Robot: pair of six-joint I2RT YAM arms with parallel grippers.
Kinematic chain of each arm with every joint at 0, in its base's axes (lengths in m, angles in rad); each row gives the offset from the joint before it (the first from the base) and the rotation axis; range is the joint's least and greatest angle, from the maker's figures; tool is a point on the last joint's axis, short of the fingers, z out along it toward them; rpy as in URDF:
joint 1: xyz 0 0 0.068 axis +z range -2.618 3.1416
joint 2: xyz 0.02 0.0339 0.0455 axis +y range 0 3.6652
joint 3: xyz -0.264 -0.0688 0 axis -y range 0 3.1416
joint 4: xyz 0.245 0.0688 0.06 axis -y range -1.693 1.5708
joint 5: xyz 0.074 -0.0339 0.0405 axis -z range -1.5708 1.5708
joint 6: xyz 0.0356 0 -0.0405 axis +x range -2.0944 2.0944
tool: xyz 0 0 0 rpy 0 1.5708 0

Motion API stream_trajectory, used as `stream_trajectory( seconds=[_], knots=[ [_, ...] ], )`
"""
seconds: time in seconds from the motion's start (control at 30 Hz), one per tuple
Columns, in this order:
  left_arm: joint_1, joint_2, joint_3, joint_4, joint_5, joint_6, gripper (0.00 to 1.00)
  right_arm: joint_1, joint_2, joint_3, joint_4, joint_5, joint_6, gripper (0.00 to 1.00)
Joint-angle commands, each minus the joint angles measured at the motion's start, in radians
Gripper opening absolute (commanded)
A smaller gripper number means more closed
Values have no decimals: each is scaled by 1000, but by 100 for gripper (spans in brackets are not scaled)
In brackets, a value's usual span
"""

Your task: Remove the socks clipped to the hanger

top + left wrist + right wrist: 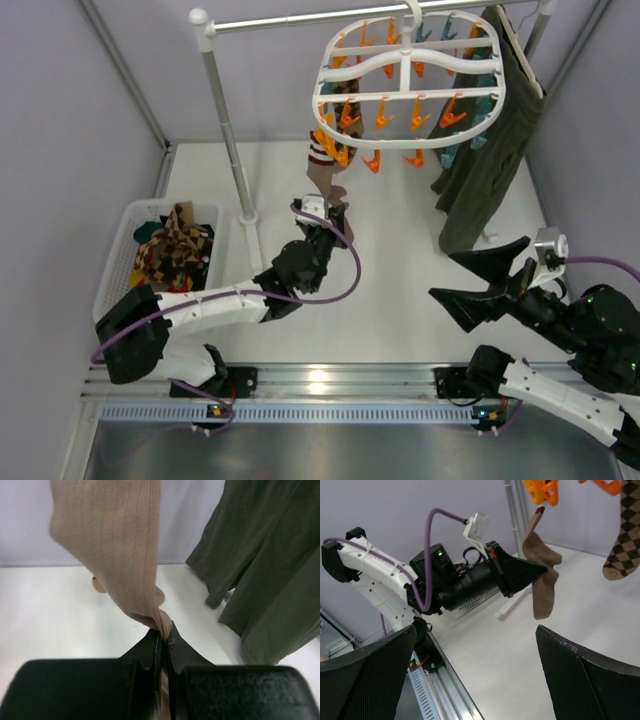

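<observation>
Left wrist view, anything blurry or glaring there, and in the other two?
Left wrist: left tool soft-focused up close, tan sock ribbing crisp. Right wrist: right tool blurred, left arm sharp. Top external: glare on the metal base rail.

The left arm (200,305) runs from its base, near and left of the hanger (405,75), slanting forward toward the hanger's left end. Its black wrist is tipped upward. The left gripper (328,213) sits just below that end, fingers pressed together on the middle of a sock (325,185). The right arm (560,395) is folded near and right of the hanger, its elbel bent back. The right gripper (442,274) points left, level, jaws wide apart, gripping nothing.
</observation>
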Motion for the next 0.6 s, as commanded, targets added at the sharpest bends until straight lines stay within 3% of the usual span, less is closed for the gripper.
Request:
stream_trajectory(
  seconds=[0.0, 0.27, 0.57],
  knots=[
    [-119, 39, 76, 59, -294, 119, 0, -1, -25, 93, -54, 123, 22, 100],
    [-338, 279, 316, 60, -424, 328, 0, -3, 16, 228, -174, 300, -10, 99],
    [-434, 549, 606, 62, -488, 558, 0, -3, 221, 481, -317, 396, -90, 99]
  ],
)
